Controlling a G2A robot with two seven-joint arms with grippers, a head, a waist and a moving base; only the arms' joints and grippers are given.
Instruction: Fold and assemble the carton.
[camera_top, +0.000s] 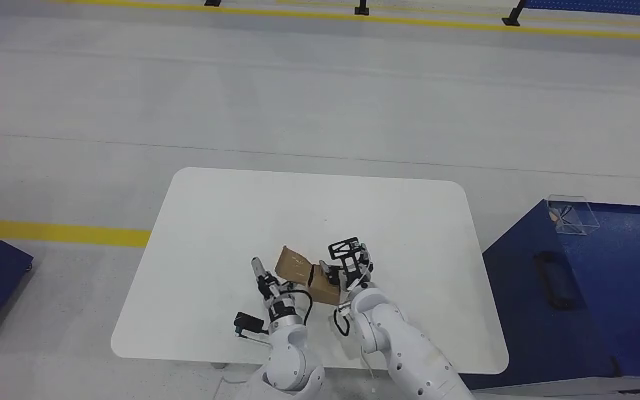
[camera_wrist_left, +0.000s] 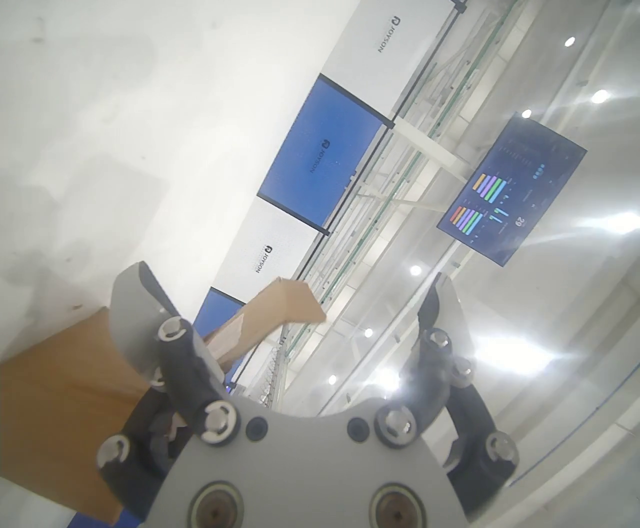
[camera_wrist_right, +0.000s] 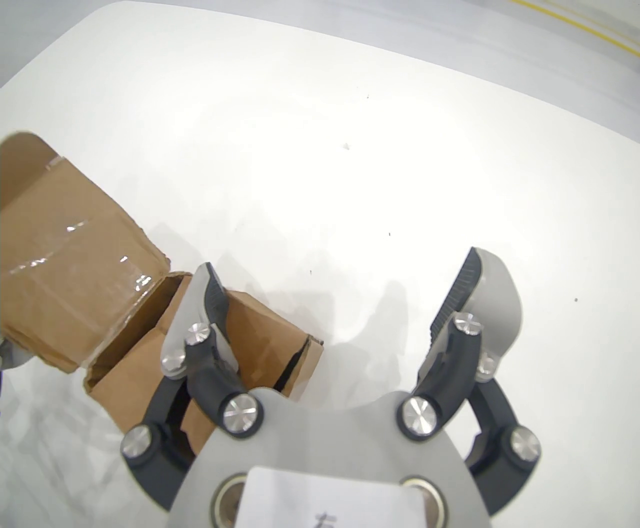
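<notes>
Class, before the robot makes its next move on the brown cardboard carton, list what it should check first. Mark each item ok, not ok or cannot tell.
1. The brown cardboard carton lies on the white table between both arms: ok.
2. The left jaws are open with nothing between them: ok.
3. The right jaws are open with nothing between them: ok.
4. The carton is folded shut: not ok; a flap sticks out.
5. One right finger is clear of the carton wall: cannot tell.
</notes>
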